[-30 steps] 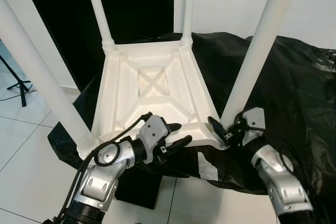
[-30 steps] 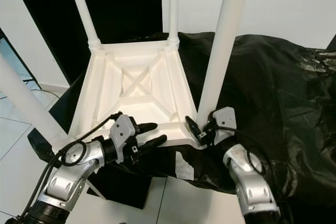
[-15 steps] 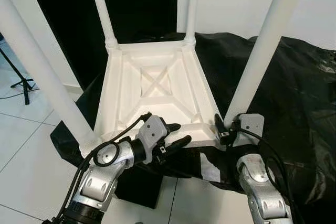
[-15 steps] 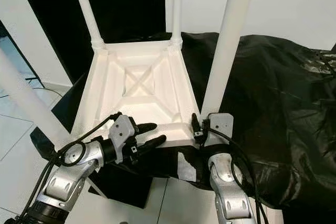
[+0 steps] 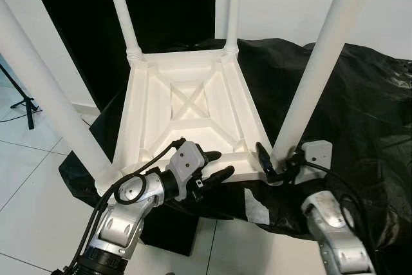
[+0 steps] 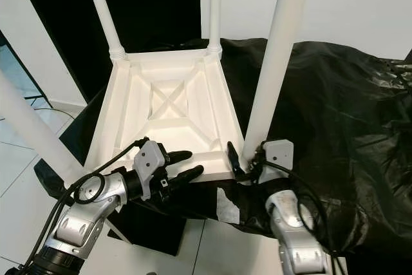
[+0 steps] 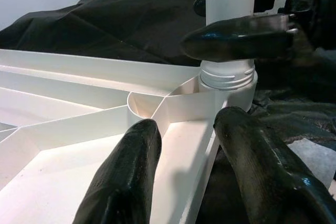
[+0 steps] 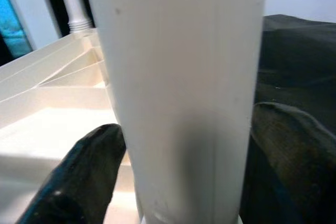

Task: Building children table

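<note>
White tiled floor, black door behind. The upturned white table lies on black sheeting, four legs up. Right gripper is open around the near right leg just above its socket, presumably seating it. Left gripper, fingers apart, straddles the near rim to steady it. The near edge overhangs the floor; open room there.

Left gripper fingers spread apart; right gripper fingers apart, on either side of the leg.
</note>
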Robot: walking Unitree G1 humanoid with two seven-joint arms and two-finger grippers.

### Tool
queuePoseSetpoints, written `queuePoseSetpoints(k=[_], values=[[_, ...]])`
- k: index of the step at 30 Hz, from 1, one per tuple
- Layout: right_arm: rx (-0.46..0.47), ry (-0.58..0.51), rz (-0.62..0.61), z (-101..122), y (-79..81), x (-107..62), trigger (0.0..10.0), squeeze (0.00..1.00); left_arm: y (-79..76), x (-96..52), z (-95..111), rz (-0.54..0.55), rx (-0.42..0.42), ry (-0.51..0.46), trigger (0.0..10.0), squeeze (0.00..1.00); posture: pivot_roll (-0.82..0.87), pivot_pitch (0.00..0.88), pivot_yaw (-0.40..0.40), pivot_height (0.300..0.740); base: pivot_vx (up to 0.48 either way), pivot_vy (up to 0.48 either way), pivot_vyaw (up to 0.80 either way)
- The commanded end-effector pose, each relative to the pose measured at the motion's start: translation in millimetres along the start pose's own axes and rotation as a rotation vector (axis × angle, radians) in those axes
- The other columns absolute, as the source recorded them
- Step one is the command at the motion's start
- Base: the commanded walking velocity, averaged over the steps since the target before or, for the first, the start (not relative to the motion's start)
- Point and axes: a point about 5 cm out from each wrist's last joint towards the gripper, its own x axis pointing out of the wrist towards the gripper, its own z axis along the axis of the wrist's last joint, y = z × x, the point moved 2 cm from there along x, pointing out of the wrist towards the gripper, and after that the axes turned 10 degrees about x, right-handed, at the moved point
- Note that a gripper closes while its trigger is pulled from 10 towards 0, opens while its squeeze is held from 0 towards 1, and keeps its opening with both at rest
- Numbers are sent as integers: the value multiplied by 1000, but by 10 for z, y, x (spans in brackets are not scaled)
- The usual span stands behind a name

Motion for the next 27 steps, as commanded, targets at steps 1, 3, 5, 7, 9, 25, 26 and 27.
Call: queuePoseSetpoints(k=[1,3,5,7,9,25,26,27], values=[[19,18,46,-6,-39,-11,10000,1000,4,-3,-16,3,1,2,10000,0,-44,0,3,740,0,0,0],[25,37,89,-12,-73,-15,10000,1000,7,-5,-16,6,0,1,10000,0,-42,0,1,740,0,0,0],[17,70,155,-24,-108,-6,10000,588,9,-10,-16,10,1,1,10000,0,-39,0,-1,740,0,0,0],[-10,111,238,-32,-156,34,10000,0,15,-19,-17,13,1,1,10000,0,-35,0,-3,740,0,0,0],[-32,130,283,-33,-175,75,10000,0,21,-26,-16,15,2,2,10000,0,-32,0,-6,740,0,0,0],[-114,262,569,-194,-108,331,0,0,21,-77,-7,30,11,9,10000,0,9,0,-22,740,0,0,0],[-114,263,561,-201,-125,326,0,0,19,-81,-6,31,10,11,10000,0,9,0,-22,740,0,0,0],[-114,263,561,-201,-125,326,0,0,19,-81,-6,31,10,11,10000,0,9,0,-22,740,0,0,0]])
